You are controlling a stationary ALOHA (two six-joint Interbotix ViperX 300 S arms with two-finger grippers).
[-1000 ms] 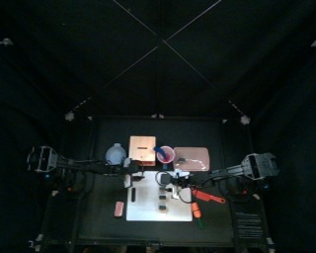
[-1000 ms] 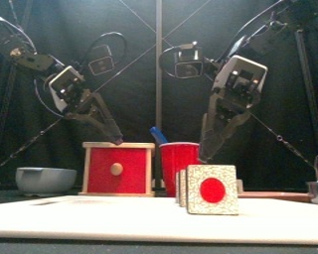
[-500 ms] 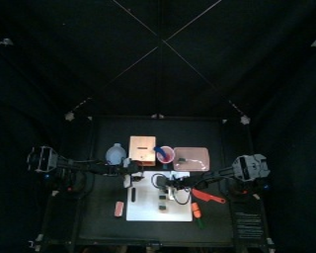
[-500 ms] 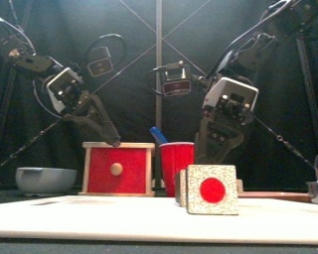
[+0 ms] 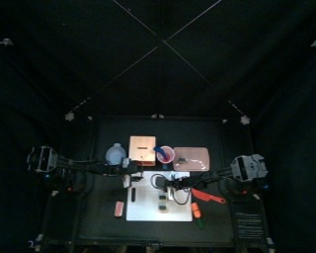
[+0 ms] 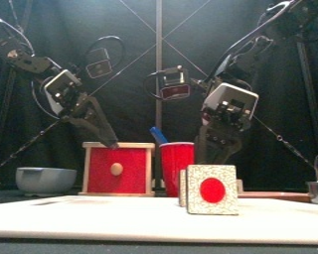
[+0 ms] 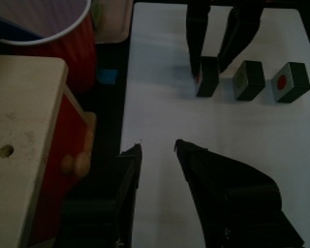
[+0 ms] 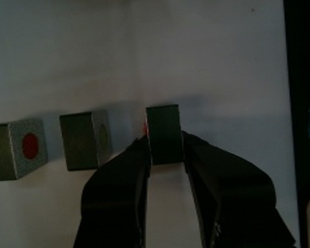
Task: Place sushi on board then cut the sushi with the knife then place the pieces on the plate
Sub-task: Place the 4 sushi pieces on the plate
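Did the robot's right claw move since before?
Yes. The right gripper has come down toward the sushi, and now sits lower over the white board.

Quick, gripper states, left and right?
Left gripper: open, empty, over the white board.
Right gripper: straddles the end sushi piece; grip cannot be told.

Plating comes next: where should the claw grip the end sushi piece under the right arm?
From above, on its two upright sides, one jaw in the gap to its neighbour. The end piece stands apart on the white board, and the right claw straddles it that way.
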